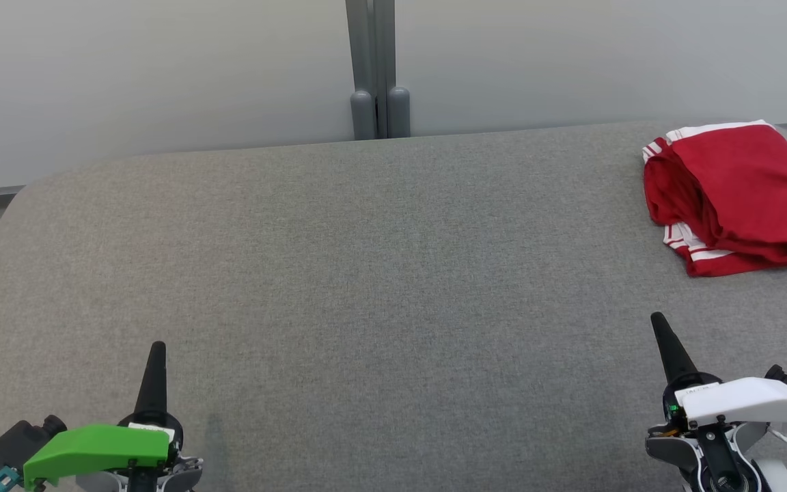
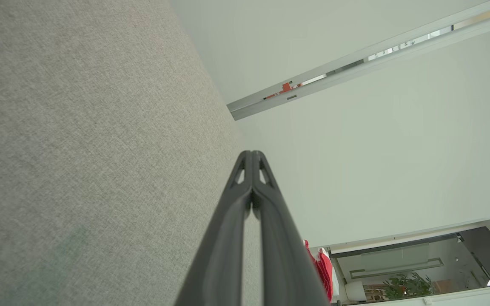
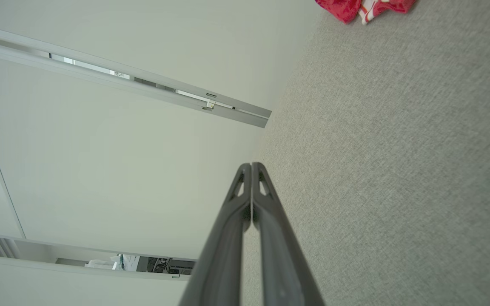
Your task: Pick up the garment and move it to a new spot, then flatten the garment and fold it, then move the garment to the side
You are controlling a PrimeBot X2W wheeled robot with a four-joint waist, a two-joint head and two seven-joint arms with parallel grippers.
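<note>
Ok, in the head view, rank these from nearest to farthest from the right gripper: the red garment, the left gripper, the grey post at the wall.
1. Red garment: folded on the grey table, just beyond the right gripper.
2. Grey post: behind the table's far edge, at the middle.
3. Left gripper: across the table, at the near left.

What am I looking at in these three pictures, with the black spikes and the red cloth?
You are seeing a two-armed robot's own cameras. The wide picture is taken from its head, looking down on a grey fabric-covered table. The black spikes are its grippers: the left gripper beside a green cover, the right gripper beside a white cover. Each has two long dark fingers, here pressed together, so each looks like one spike. The other two pictures come from cameras on the wrists, looking along those fingers. Neither gripper holds anything. The red cloth is a folded red garment with white stripes, lying at the table's far right.
</note>
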